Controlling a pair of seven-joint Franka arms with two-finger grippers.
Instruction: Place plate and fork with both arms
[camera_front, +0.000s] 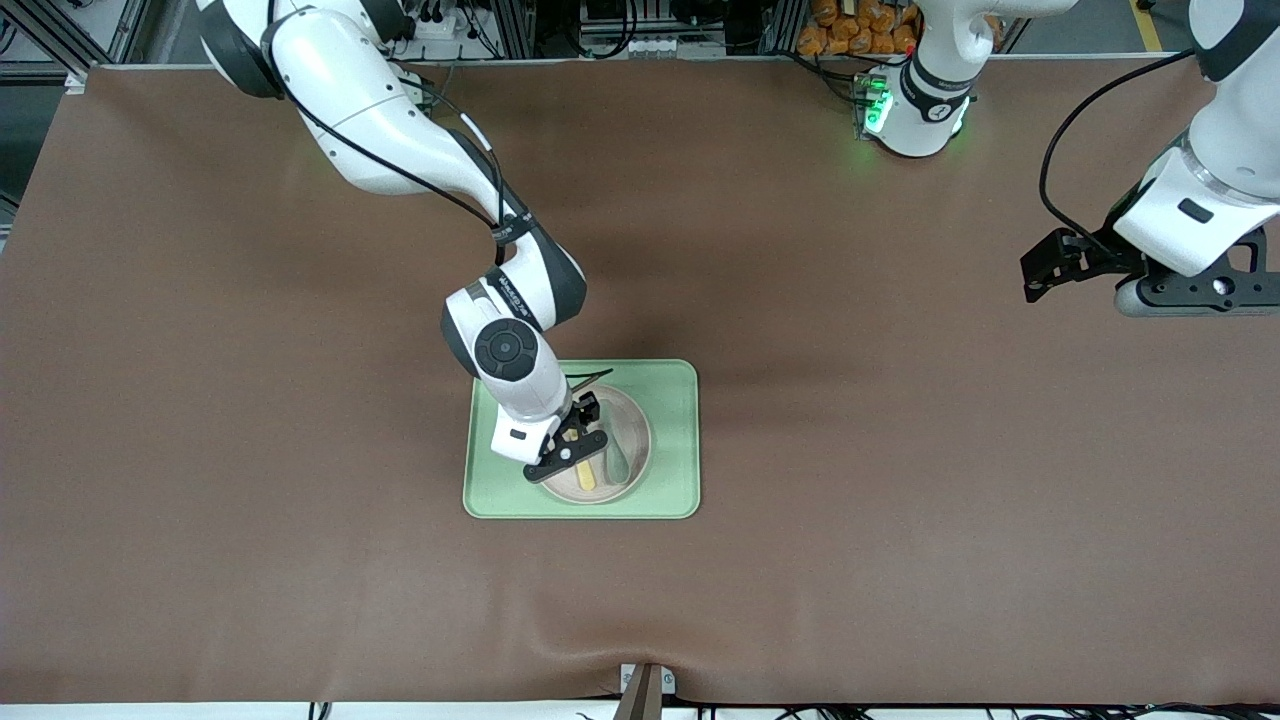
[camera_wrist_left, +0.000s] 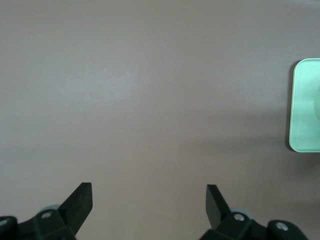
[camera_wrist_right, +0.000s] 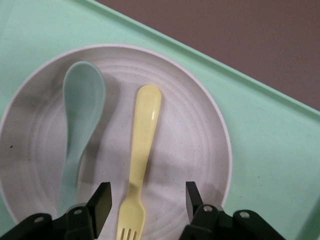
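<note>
The speckled off-white plate (camera_front: 634, 428) (camera_wrist_right: 195, 130) lies on the pale green tray (camera_front: 672, 440) (camera_wrist_right: 270, 130) in the middle of the table. On the plate the pale yellow fork (camera_front: 586, 476) (camera_wrist_right: 142, 150) lies beside a grey-green spoon (camera_front: 616, 463) (camera_wrist_right: 80, 110). My right gripper (camera_front: 578, 442) (camera_wrist_right: 147, 197) is low over the plate, open, its fingers on either side of the fork's neck with a gap at each side. My left gripper (camera_front: 1200, 295) (camera_wrist_left: 150, 197) waits open over bare table toward the left arm's end, holding nothing.
Brown cloth covers the whole table. The left wrist view shows only that cloth and an edge of the tray (camera_wrist_left: 305, 110). The left arm's base (camera_front: 915, 105), lit green, stands at the table's back edge.
</note>
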